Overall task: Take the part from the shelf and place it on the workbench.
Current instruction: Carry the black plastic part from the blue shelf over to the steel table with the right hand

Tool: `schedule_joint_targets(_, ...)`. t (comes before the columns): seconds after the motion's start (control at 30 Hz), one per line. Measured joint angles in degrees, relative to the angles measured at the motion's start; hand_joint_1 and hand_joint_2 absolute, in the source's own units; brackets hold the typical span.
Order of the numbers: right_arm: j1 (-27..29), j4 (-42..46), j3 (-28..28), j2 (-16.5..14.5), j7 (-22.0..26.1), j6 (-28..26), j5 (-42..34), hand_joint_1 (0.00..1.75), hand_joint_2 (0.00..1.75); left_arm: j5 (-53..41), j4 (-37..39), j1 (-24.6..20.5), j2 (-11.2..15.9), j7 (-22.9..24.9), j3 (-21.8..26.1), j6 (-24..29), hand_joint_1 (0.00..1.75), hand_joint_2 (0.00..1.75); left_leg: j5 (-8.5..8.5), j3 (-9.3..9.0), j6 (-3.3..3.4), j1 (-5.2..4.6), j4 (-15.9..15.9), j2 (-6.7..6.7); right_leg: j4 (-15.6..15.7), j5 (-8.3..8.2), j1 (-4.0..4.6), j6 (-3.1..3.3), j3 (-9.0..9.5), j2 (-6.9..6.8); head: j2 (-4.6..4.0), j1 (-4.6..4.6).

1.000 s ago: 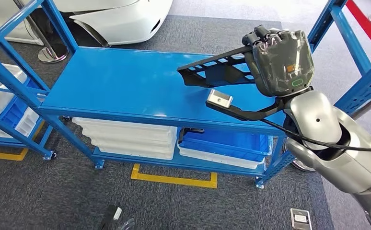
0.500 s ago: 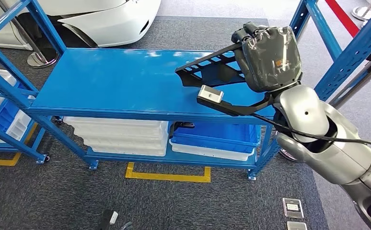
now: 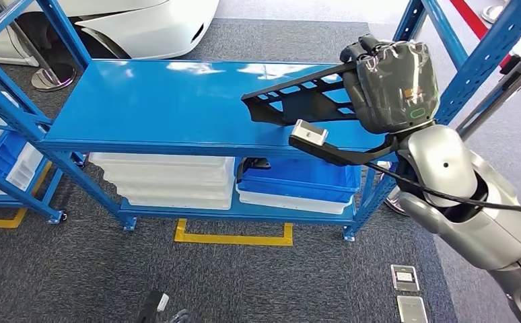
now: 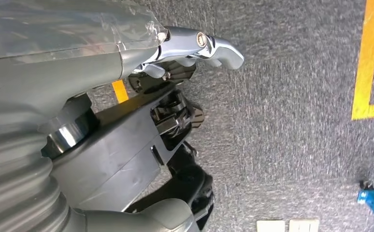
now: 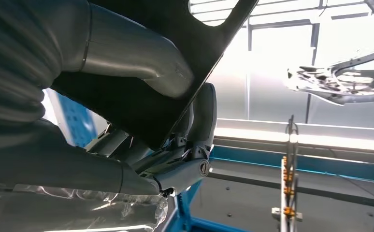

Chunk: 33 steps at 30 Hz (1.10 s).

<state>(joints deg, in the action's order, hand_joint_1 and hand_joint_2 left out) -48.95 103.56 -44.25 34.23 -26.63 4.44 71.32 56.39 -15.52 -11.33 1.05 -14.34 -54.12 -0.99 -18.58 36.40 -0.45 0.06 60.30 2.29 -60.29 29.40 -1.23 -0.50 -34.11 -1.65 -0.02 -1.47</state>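
**Robot carries a black slotted part over the blue desk**

The robot's right hand (image 3: 394, 84), a dark grey many-fingered hand under a clear plastic cover, grips one end of a flat black slotted plastic part (image 3: 291, 101). The part sticks out to the left of the hand and hangs in the air above the right end of the blue metal desk (image 3: 163, 108). It does not look to be resting on the surface. In the right wrist view the fingers (image 5: 202, 116) curl round the dark edge of the part (image 5: 209, 29).

Compared with the pictures from a second ago, the whole scene has slid and turned a little, so the camera has moved with the robot. The hand and part have kept their place over the right end of the desk, and the grip looks unchanged. This suggests the robot is turning to the right, with the part still held.

The left hand (image 4: 190, 43) hangs over grey carpet with yellow floor tape (image 4: 371, 58); nothing is seen in it, but whether its fingers are spread or curled cannot be told.

White and blue plastic bins (image 3: 298, 185) sit on the lower shelf beneath the desk.
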Motion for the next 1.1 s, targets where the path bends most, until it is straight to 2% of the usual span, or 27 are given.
schedule_joint_targets(0.1, 0.0, 0.0, 0.1, 0.0, -0.1, 0.0, -0.3, 1.75, 1.75, 0.0, 0.0, 0.1, 0.0, 0.0, 0.0, 0.0, 0.0, 1.75, 0.07, 0.35, -0.93, 0.05, 0.5, 0.17, 0.0, -0.74, 0.09, 1.28, -0.6, 0.79, 0.0, -0.56)
schedule_joint_targets(0.13, 0.0, 0.0, 0.2, 0.0, -0.1, 0.0, -0.4, 1.75, 1.75, 0.0, 0.0, 0.0, 0.0, 0.0, 0.0, 0.0, 0.0, 1.75, -0.84, 0.68, -1.29, 0.11, 1.4, -0.18, 0.1, -1.07, 0.04, 1.69, -0.78, 0.97, 0.0, -0.75)
schedule_joint_targets(0.17, 0.0, 0.0, 0.2, 0.0, -0.1, -0.1, -0.4, 1.75, 1.75, 0.0, 0.0, 0.0, 0.0, 0.0, 0.0, 0.0, 0.0, 1.75, -2.46, 1.34, -1.61, 0.18, 3.3, -0.65, 0.2, -1.4, -0.04, 2.09, -0.99, 1.12, 0.0, -0.97)
schedule_joint_targets(0.23, -0.1, 0.0, 0.2, 0.0, -0.1, -0.1, -0.5, 1.75, 1.75, 0.0, 0.0, 0.1, 0.0, 0.0, 0.0, 0.0, 0.0, 1.75, -7.01, 3.62, -2.07, 0.32, 10.1, -1.51, 0.3, -1.95, -0.05, 2.54, -1.55, 1.57, 0.0, -1.59)
schedule_joint_targets(0.27, 0.0, 0.0, 0.2, 0.0, -0.1, 0.0, -0.5, 1.75, 1.75, 0.0, 0.0, 0.1, 0.0, 0.0, 0.0, 0.0, 0.0, 1.75, -8.72, 4.68, -2.14, 0.37, 13.5, -1.63, 0.2, -2.2, 0.01, 2.63, -1.86, 1.85, 0.0, -1.82)
schedule_joint_targets(0.3, 0.0, 0.0, 0.2, -0.1, -0.1, 0.0, -0.5, 1.75, 1.75, 0.0, 0.0, 0.2, 0.0, 0.0, 0.0, 0.0, 0.0, 1.75, -9.52, 5.09, -2.12, 0.41, 15.6, -1.68, 0.2, -2.47, 0.06, 2.66, -2.17, 2.2, 0.0, -1.94)
schedule_joint_targets(0.33, 0.0, 0.0, 0.2, -0.1, -0.1, 0.0, -0.5, 1.75, 1.75, 0.0, 0.0, 0.2, 0.0, 0.0, 0.0, 0.0, 0.0, 1.75, -9.28, 4.53, -2.0, 0.42, 15.7, -1.74, 0.2, -2.72, 0.09, 2.63, -2.45, 2.59, 0.0, -2.02)
schedule_joint_targets(0.37, 0.0, 0.0, 0.2, -0.1, -0.1, 0.0, -0.5, 1.75, 1.75, 0.0, 0.0, 0.3, 0.0, 0.0, 0.0, 0.0, 0.0, 1.75, -8.1, 2.94, -1.77, 0.41, 13.6, -1.87, 0.2, -2.96, 0.1, 2.58, -2.67, 3.0, 0.0, -2.09)
schedule_joint_targets(0.43, 0.0, 0.0, 0.2, -0.1, -0.2, -0.1, -0.5, 1.75, 1.75, 0.0, 0.0, 0.3, 0.0, 0.0, 0.0, 0.0, 0.0, 1.75, -5.04, -1.88, -0.99, 0.35, 5.6, -3.24, 0.2, -3.41, 0.13, 2.29, -2.98, 3.76, 0.0, -2.23)
schedule_joint_targets(0.47, -0.1, 0.0, 0.2, -0.1, -0.2, -0.1, -0.5, 1.75, 1.75, 0.0, 0.0, 0.2, 0.0, 0.0, 0.0, 0.0, 0.0, 1.75, -4.08, -3.63, -0.68, 0.3, 2.3, -3.97, 0.2, -3.67, 0.09, 2.02, -3.15, 4.1, 0.0, -2.19)
schedule_joint_targets(0.5, -0.1, 0.0, 0.2, -0.1, -0.2, -0.1, -0.5, 1.75, 1.75, 0.0, 0.0, 0.3, 0.1, 0.0, 0.0, 0.1, 0.0, 1.75, -3.61, -4.59, -0.43, 0.2, 0.2, -4.57, 0.2, -3.96, -0.01, 1.66, -3.34, 4.39, 0.0, -2.1)
schedule_joint_targets(0.57, 0.0, 0.0, 0.2, -0.1, -0.2, 0.0, -0.6, 1.75, 1.75, 0.0, 0.0, 0.3, 0.1, 0.0, 0.0, 0.1, 0.0, 1.75, -3.22, -4.55, -0.12, 0.06, -0.8, -4.41, 0.5, -4.71, -0.3, 0.7, -3.66, 4.98, 0.0, -1.96)
schedule_joint_targets(0.63, -0.1, 0.0, 0.3, 0.0, -0.3, 0.0, -0.6, 1.75, 1.75, 0.0, 0.0, 0.3, 0.0, 0.0, 0.0, 0.2, 0.0, 1.75, -2.1, -4.4, 0.43, 0.23, -1.7, -3.63, 0.4, -4.45, -0.37, 0.01, -4.08, 4.61, 0.0, -1.73)
schedule_joint_targets(0.67, -0.1, 0.0, 0.3, 0.0, -0.4, 0.0, -0.6, 1.75, 1.75, 0.0, 0.0, 0.2, -0.1, 0.0, 0.1, 0.2, 0.0, 1.75, -1.46, -4.24, 0.75, 0.32, -2.3, -3.17, -0.8, -3.25, -0.31, -0.18, -4.71, 3.99, 0.0, -1.33)
schedule_joint_targets(0.7, -0.2, 0.0, 0.3, 0.0, -0.4, 0.0, -0.7, 1.75, 1.75, 0.0, 0.0, 0.2, -0.1, 0.0, 0.1, 0.2, 0.0, 1.75, -0.96, -3.96, 0.97, 0.37, -2.6, -2.73, -3.3, -1.29, -0.28, -0.29, -5.76, 3.17, 0.0, -0.85)
schedule_joint_targets(0.77, -0.2, 0.0, 0.3, 0.0, -0.5, 0.0, -0.9, 1.75, 1.75, -0.1, 0.0, 0.3, -0.1, 0.0, 0.2, 0.2, 0.0, 1.75, -0.36, -2.94, 1.22, 0.26, -2.5, -1.91, -10.5, 2.86, -0.25, -0.62, -8.39, 2.29, 0.0, 0.14)
schedule_joint_targets(0.8, -0.2, 0.0, 0.3, 0.0, -0.5, 0.0, -1.0, 1.75, 1.75, -0.1, 0.0, 0.3, -0.1, 0.0, 0.3, 0.2, 0.0, 1.75, -0.16, -2.34, 1.21, 0.24, -2.2, -1.48, -13.1, 3.95, -0.25, -0.78, -9.09, 2.19, 0.0, 0.5)
schedule_joint_targets(0.83, -0.1, -0.1, 0.3, 0.0, -0.6, 0.0, -1.1, 1.75, 1.75, -0.1, 0.0, 0.4, -0.1, 0.0, 0.3, 0.2, 0.0, 1.75, -0.01, -1.76, 1.17, 0.23, -1.9, -1.06, -13.8, 4.05, -0.26, -0.9, -8.77, 2.1, 0.0, 0.86)
schedule_joint_targets(0.87, -0.1, -0.1, 0.3, 0.0, -0.6, 0.0, -1.2, 1.75, 1.75, -0.2, 0.0, 0.4, -0.1, 0.0, 0.3, 0.2, 0.0, 1.75, 0.09, -1.23, 1.11, 0.24, -1.5, -0.66, -12.3, 3.26, -0.26, -0.97, -7.29, 1.91, 0.0, 1.22)
schedule_joint_targets(0.9, -0.1, -0.1, 0.4, 0.0, -0.6, 0.0, -1.3, 1.75, 1.75, -0.2, 0.0, 0.3, -0.1, 0.0, 0.4, 0.2, 0.0, 1.75, 0.13, -0.78, 1.03, 0.26, -1.1, -0.29, -8.8, 1.9, -0.26, -0.99, -4.81, 1.49, 0.0, 1.58)
schedule_joint_targets(0.97, -0.2, -0.1, 0.4, 0.0, -0.6, 0.0, -1.3, 1.75, 1.75, -0.3, 0.0, 0.3, -0.1, 0.0, 0.5, 0.2, 0.0, 1.75, 0.18, -0.08, 0.68, 0.1, -0.2, 0.29, -2.1, 0.17, -0.02, -0.49, -0.71, 0.46, 0.0, 2.15)
schedule_joint_targets(1.0, -0.3, -0.1, 0.4, 0.0, -0.6, -0.1, -1.3, 1.75, 1.75, -0.3, 0.0, 0.3, -0.2, 0.0, 0.6, 0.2, 0.0, 1.75, 0.28, 0.14, 0.41, 0.01, 0.1, 0.47, -0.4, -0.22, 0.13, -0.13, 0.17, 0.23, 0.0, 2.24)
schedule_joint_targets(1.1, -0.3, -0.1, 0.4, 0.0, -0.7, -0.1, -1.3, 1.75, 1.75, -0.4, 0.0, 0.3, -0.2, 0.0, 0.7, 0.2, 0.0, 1.75, 0.67, 0.4, -0.56, -0.03, 0.2, 0.82, 0.2, -0.97, 0.27, 1.0, -0.25, 0.88, 0.0, 1.94)
